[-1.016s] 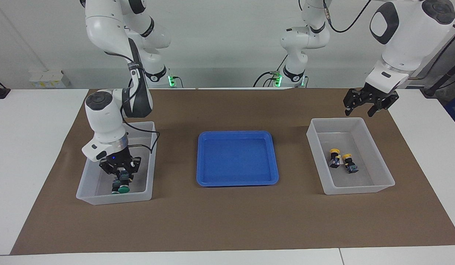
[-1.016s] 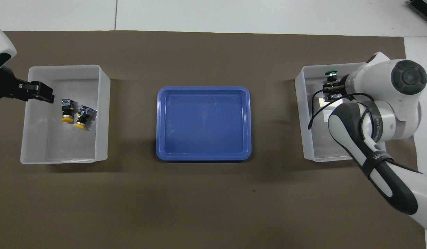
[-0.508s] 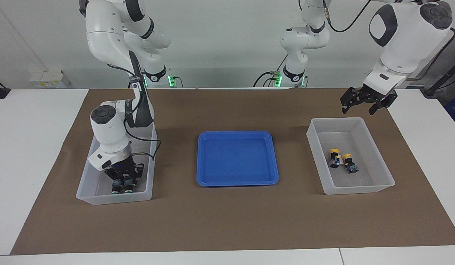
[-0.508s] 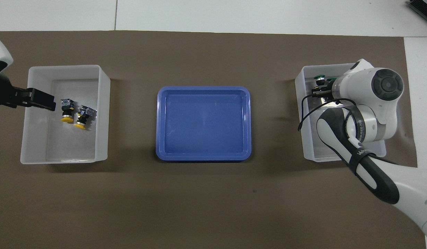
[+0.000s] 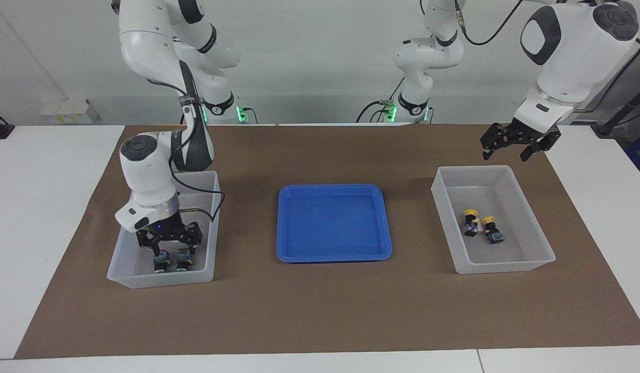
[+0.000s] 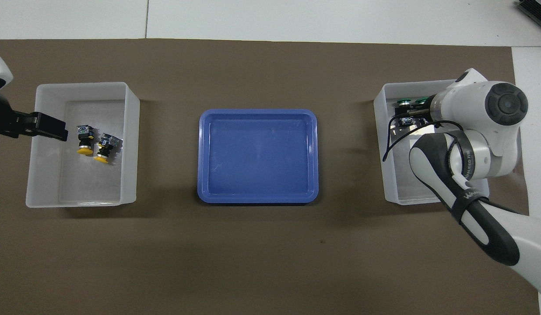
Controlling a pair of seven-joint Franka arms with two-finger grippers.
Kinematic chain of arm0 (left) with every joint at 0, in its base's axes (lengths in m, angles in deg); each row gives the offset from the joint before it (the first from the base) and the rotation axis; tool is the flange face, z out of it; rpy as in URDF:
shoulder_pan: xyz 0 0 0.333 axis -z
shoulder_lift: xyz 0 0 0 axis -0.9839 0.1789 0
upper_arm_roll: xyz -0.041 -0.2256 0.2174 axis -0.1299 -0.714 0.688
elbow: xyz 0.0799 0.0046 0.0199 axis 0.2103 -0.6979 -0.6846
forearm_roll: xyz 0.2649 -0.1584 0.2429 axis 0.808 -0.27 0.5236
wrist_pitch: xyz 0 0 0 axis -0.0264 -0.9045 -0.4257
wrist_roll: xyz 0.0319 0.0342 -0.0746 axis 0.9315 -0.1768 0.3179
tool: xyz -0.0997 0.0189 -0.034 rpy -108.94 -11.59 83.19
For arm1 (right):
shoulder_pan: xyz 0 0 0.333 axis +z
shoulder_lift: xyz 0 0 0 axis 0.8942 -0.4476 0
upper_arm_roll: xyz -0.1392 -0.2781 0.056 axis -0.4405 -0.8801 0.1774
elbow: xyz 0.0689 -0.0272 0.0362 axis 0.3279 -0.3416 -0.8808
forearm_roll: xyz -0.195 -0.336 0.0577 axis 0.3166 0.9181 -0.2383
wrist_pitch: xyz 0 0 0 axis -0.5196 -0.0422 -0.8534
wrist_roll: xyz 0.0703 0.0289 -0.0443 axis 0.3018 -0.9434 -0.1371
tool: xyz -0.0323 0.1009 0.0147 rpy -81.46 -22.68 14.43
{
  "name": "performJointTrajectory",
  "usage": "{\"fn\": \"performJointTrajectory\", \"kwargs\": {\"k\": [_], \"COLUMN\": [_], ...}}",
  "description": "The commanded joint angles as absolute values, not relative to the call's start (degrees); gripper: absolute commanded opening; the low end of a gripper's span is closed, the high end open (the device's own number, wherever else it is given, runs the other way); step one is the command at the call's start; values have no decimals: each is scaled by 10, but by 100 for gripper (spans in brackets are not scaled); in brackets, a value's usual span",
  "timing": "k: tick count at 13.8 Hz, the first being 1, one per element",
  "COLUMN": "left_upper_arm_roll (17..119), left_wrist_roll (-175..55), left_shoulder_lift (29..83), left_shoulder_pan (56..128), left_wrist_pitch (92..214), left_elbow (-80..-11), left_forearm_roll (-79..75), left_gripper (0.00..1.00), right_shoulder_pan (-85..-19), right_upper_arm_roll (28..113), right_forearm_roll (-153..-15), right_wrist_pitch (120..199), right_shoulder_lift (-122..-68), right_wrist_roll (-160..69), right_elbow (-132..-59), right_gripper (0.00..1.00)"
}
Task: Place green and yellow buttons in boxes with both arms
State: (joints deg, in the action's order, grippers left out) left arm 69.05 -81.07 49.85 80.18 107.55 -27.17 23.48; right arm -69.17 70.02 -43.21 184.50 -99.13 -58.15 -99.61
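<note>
With both green buttons [image 5: 170,260] lying in their box [image 5: 212,228], the right gripper [image 5: 169,242] hung spread just above them; the left gripper [image 5: 518,140], also spread, hung by the yellow pair's box [image 5: 527,207]. Likely next: a grasp.

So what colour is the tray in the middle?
Blue tray, clearest in the overhead view.
</note>
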Motion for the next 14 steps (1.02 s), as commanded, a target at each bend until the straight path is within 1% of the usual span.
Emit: {"fn": "performJointTrajectory", "kwargs": {"k": [1, 3, 5, 7, 10, 13, 14], "left_upper_arm_roll": [691, 691, 692, 692, 692, 692, 691], "left_wrist_roll": [-805, -806, -805, -806, -806, -806, -806], "left_shoulder_lift": [481, 482, 482, 482, 481, 482, 481], "left_shoulder_pan": [806, 804, 802, 801, 801, 801, 801], "left_wrist_pitch": [1080, 1080, 1079, 1079, 1079, 1079, 1079], "left_elbow": [-291, -290, -291, -290, -291, -290, -291], "left_forearm_roll": [244, 244, 244, 244, 244, 244, 244], "left_gripper": [100, 100, 100, 100, 100, 100, 100], "right_shoulder_pan": [-685, -675, -662, -659, -659, -659, -659], "right_upper_arm_roll": [705, 706, 709, 709, 732, 758, 760], "right_forearm_roll": [-441, -443, -476, -514, -521, -521, -521], "right_wrist_pitch": [1776, 1719, 1664, 1635, 1626, 1586, 1563], "right_shoulder_lift": [-938, -899, -861, -836, -829, -810, -807], "right_wrist_roll": [-616, -618, -618, -619, -652, -693, -694], "right_elbow": [-1007, -1006, -1006, -1004, -998, -996, -986], "right_gripper": [100, 100, 100, 100, 100, 100, 100]}}
